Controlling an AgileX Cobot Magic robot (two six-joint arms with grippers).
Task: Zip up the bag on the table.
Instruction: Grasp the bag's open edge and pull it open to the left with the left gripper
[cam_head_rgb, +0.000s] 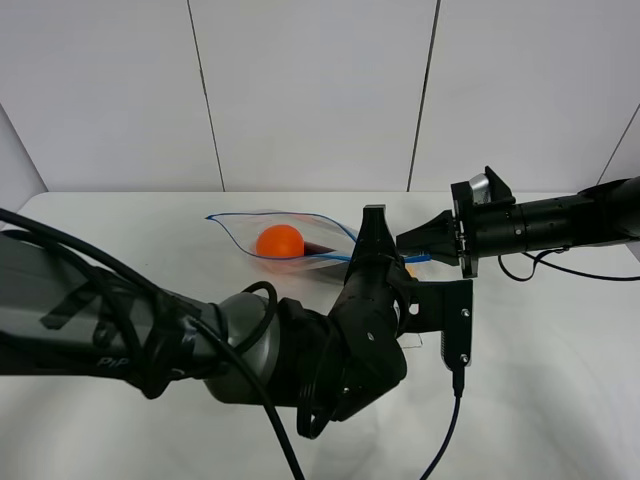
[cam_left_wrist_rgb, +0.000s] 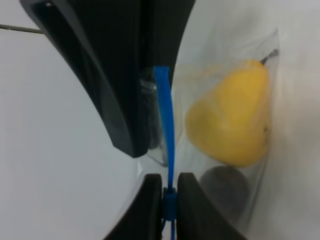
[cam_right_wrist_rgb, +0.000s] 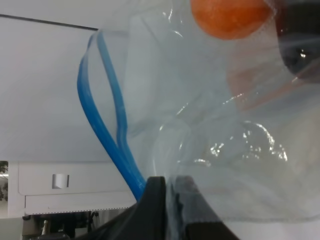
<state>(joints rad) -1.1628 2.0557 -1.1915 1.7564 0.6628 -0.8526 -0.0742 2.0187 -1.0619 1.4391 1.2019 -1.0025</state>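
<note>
Pinching the blue zipper strip (cam_left_wrist_rgb: 166, 115) between its two dark fingertips, the left gripper (cam_left_wrist_rgb: 170, 197) was closed tight on the seal of the bag (cam_head_rgb: 315, 242). The right gripper (cam_right_wrist_rgb: 169, 195) was likewise pressed together, clamping the clear plastic at the bag's end nearest it, just beside the left one. Through the crinkly film showed a yellow pear (cam_left_wrist_rgb: 230, 117), an orange ball (cam_head_rgb: 280, 241) and a dark item (cam_left_wrist_rgb: 226, 189) too blurred to name. Beyond the left gripper the strip parted into two blue lines, so the mouth gaped open toward the far end.

Judging from that, the sealing run had to go along the strip, away from the right gripper. The right gripper would need to anchor its end to hold the film taut. A steady, level slide with a firm pinch would likely press the two tracks together without bunching.

The bag lay near the back middle of the white table (cam_head_rgb: 560, 380). Behind it rose plain pale wall panels (cam_head_rgb: 310, 90) split by thin dark seams.
</note>
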